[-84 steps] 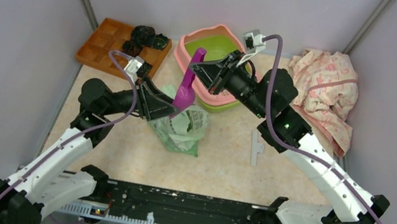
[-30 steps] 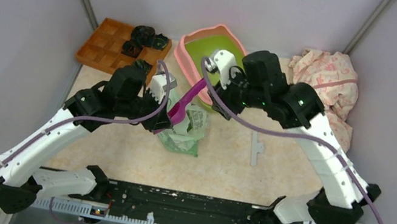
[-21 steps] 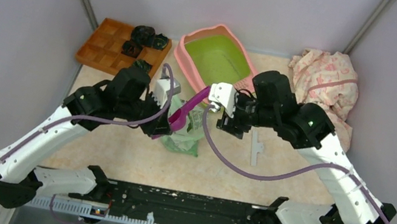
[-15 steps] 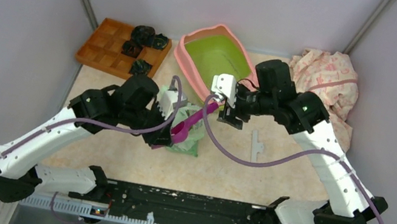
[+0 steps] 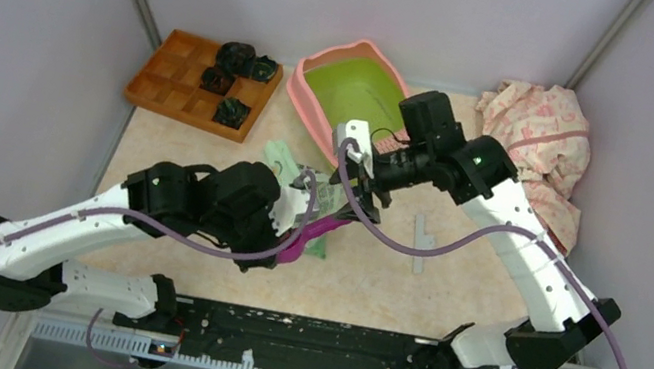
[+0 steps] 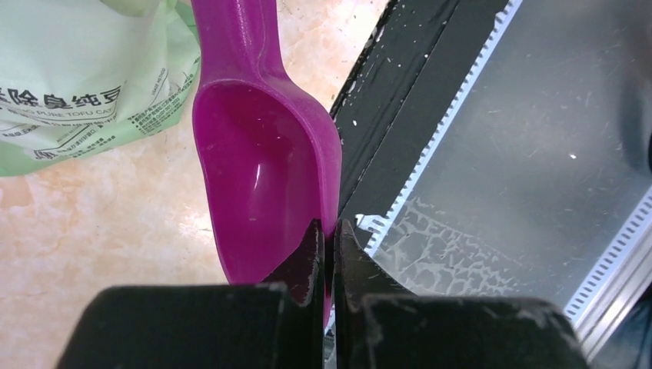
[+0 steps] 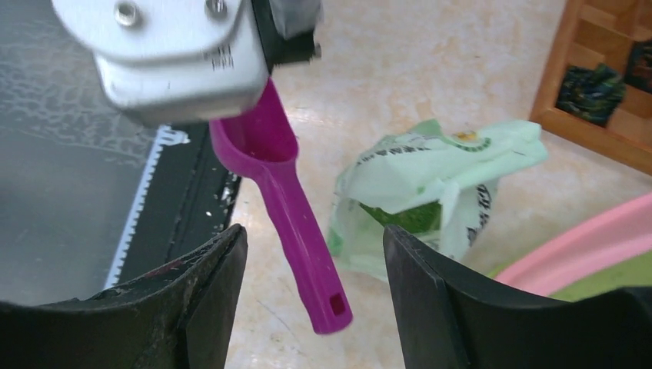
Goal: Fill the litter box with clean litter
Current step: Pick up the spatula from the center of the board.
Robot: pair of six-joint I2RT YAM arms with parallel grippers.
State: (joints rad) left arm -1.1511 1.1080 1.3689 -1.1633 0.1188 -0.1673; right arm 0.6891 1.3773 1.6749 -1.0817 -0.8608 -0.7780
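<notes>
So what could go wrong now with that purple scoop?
The left pincer pinches only the thin rim of the purple scoop, so it might twist or slip out. The right pincer is open by the handle, not gripping; if the left lets go first, the scoop could drop. The litter bag looks crumpled, so scooping might push it over.

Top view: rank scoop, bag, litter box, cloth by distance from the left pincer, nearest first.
1. scoop - clamped in the left pincer itself.
2. bag - just beyond it, mid-table.
3. litter box - far side, centre.
4. cloth - far right corner.
</notes>
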